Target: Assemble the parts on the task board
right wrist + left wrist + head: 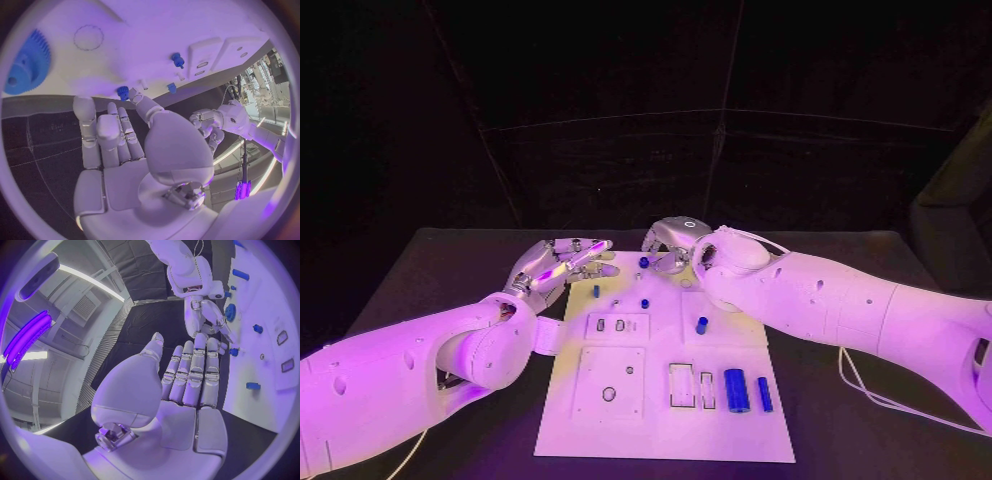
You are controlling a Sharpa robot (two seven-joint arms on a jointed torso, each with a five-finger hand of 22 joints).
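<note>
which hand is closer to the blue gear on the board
Right. The right hand hovers over the board's far end with the gear just off its fingers. The left hand sits open off the board's far left corner, farther away.

The task board (661, 400) looks like smooth matt white plastic with cut-out recesses, and the small blue parts (736, 390) on it have a slightly glossy plastic look, including a toothed blue gear (25, 62). Both arms are in smooth, shiny white shells, while the left hand (560, 262) and right hand (672, 240) look like polished metal. The table (473, 270) is plain matt black.
</note>
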